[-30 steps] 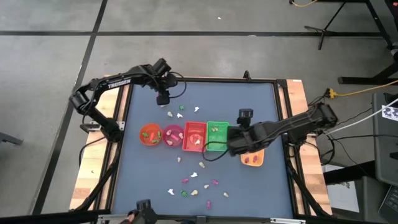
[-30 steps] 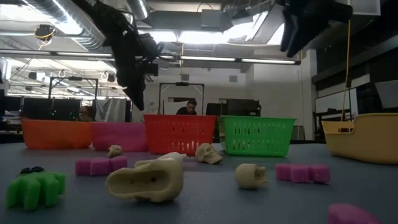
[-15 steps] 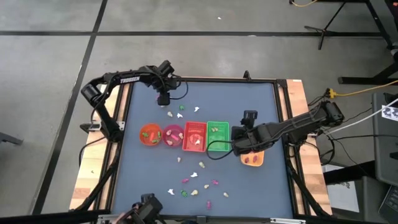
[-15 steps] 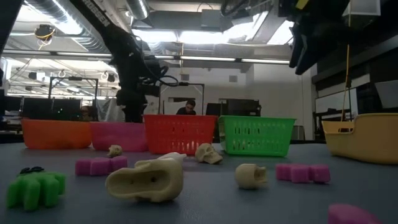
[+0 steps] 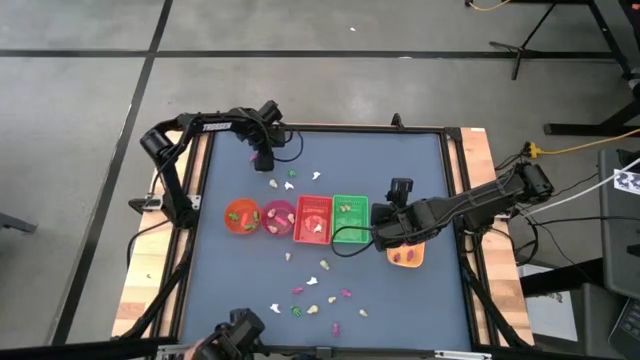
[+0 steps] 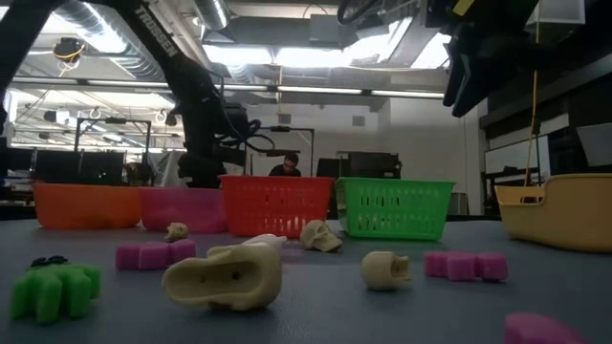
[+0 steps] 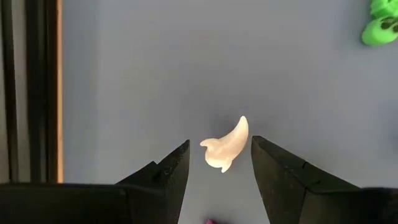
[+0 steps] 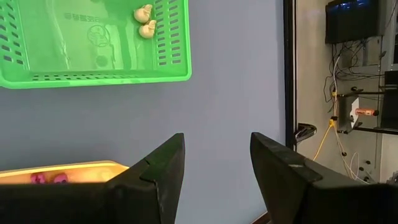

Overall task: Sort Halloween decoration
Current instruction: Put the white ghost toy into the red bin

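Observation:
The Halloween decoration is many tiny trinkets. One group lies near the far left (image 5: 290, 178), another toward the near edge (image 5: 315, 300), where the low view shows cream skulls (image 6: 225, 275), pink pieces (image 6: 153, 254) and a green one (image 6: 55, 287). My left gripper (image 5: 263, 163) is low over the far-left table, open. In its wrist view the left gripper (image 7: 217, 152) has a finger on either side of a cream claw-shaped trinket (image 7: 225, 145) that lies flat on the table. My right gripper (image 5: 382, 233) (image 8: 214, 162) hangs open between the green basket and the yellow tray.
A row of containers crosses mid-table: orange bowl (image 5: 241, 216), pink bowl (image 5: 278, 215), red basket (image 5: 313, 220), green basket (image 5: 349, 220) holding two cream skulls (image 8: 144, 22), and yellow tray (image 5: 405, 257) with pink pieces (image 8: 46, 178). Green trinkets (image 7: 379, 25) lie near the left gripper.
My left gripper has come down toward the table at the far left, over the cream claw-shaped trinket. My right gripper has come down a little, then kept still.

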Robot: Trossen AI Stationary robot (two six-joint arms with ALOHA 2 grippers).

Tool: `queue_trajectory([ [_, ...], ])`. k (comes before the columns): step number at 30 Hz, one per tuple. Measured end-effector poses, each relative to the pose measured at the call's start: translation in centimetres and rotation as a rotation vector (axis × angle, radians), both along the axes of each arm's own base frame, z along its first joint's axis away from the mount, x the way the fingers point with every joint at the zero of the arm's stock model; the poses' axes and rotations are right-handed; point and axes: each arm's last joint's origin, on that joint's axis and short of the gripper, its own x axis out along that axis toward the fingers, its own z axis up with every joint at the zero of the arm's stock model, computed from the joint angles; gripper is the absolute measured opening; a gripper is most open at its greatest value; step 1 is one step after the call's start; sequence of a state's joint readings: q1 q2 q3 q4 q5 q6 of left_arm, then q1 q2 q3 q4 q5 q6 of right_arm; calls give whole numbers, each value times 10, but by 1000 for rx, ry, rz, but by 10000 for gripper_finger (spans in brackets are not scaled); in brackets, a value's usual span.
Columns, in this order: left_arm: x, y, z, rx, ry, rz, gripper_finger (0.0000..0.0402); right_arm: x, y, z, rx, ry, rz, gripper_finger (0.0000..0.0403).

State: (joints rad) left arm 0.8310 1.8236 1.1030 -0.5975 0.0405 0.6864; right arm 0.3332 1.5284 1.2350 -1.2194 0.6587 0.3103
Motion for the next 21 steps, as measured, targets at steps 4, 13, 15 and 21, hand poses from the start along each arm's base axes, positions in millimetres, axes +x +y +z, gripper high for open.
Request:
queue_trajectory([
  [4, 1, 1, -1, 7, 2, -3, 157, 0, 0, 0, 3, -2, 0, 182],
  [13, 0, 1, -2, 20, 20, 3, 157, 1, 1, 0, 29, -10, 2, 182],
  [15, 0, 1, -2, 20, 20, 3, 157, 1, 1, 0, 29, -10, 2, 182],
  [21, 0, 1, -2, 20, 20, 3, 157, 1, 1, 0, 29, -10, 2, 182],
])
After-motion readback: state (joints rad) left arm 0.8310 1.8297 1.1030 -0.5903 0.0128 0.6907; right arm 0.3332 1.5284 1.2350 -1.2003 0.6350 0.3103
